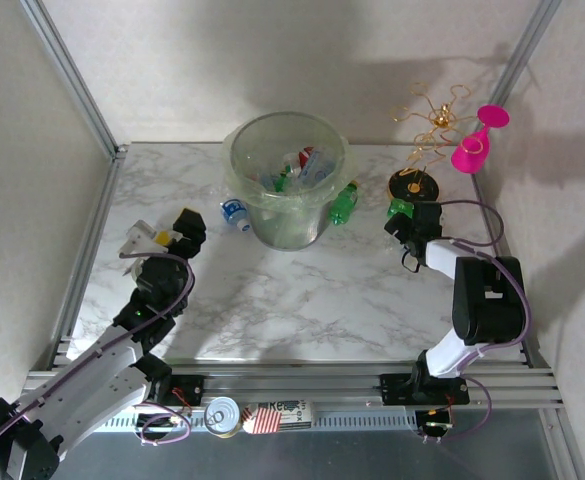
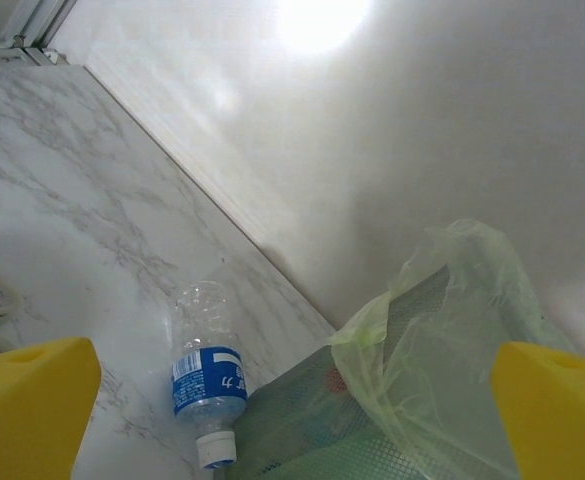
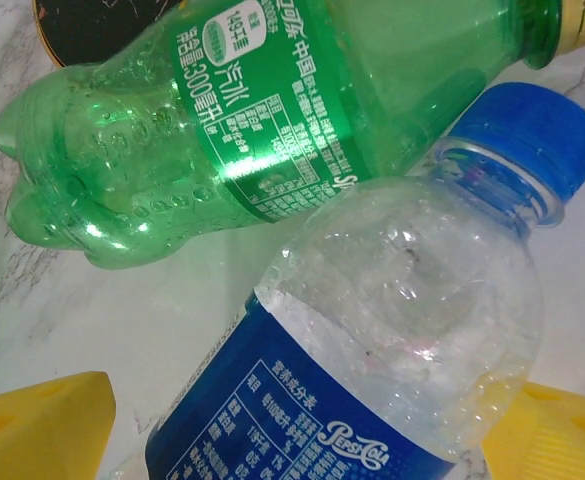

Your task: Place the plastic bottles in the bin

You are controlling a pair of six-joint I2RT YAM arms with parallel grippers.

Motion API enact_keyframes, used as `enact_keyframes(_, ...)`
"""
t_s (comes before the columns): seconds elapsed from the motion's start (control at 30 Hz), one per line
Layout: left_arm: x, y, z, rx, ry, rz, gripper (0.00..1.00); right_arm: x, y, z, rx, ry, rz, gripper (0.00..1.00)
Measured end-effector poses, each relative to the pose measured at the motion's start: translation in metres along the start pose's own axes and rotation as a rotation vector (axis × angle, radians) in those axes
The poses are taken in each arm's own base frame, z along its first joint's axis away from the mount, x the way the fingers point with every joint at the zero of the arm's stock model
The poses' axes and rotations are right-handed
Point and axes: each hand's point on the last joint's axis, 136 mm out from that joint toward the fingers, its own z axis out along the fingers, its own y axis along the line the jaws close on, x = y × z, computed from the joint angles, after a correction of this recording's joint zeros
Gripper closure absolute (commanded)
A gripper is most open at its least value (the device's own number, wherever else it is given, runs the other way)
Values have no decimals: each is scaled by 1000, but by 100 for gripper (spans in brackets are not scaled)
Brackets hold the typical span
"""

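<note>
left gripper (image 1: 187,226): spread wide, gripping nothing; at the left of the table, facing the bin; yellow pads (image 2: 27,405) at the two lower corners of the left wrist view.
right gripper (image 1: 406,216): low at the right of the table, just in front of the black base; yellow pads (image 3: 42,430) set wide apart on either side of the blue-capped bottle; grip not evident, with what looks like a sliver of table between one pad and the bottle.
bin (image 1: 240,150): upright at the far middle of the table, lined with a clear bag.
bottles in the bin (image 1: 297,170): several, clear and green, piled loosely.
white-capped bottle (image 2: 207,385): clear, blue label, lying on the marble just beside the bin's left foot.
green bottle by the bin (image 1: 344,203): orange cap, just beside the bin's right side.
blue-capped bottle (image 3: 402,330): clear, blue label, lying between the right pads.
green bottle by the stand (image 3: 252,110): on its side just beyond the blue-capped bottle, close to the black base.
gold wire stand (image 1: 432,120): far right, rising from the black base (image 1: 414,186).
pink glass (image 1: 477,140): tilted, at the stand's right side.
tin can (image 1: 222,415): on the near rail, between the arm bases.
</note>
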Motion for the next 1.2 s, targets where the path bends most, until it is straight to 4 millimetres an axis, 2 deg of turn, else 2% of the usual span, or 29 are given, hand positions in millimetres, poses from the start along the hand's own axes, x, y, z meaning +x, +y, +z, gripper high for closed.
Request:
enact_keyframes(0.2,-1,1,0,-2,-3,-10,0,4,-1,0,-19,-1,14,7)
enact_keyframes(0.43,-1,1,0,-2,-4,-14,0,18,-15,-19,4,15,4,7)
enact_keyframes(0.57,-1,1,0,3,-9,-24,0,18,-20,-23,26,14,-9,6)
enact_keyframes(0.8,-2,2,0,7,-9,-29,1,15,-21,-13,45,29,-5,7)
enact_keyframes(1.03,-10,-2,-5,27,-27,-52,1,13,-17,2,41,50,2,8)
enact_keyframes(1.2,-11,-3,-5,28,-29,-53,1,14,-18,3,45,54,0,15)
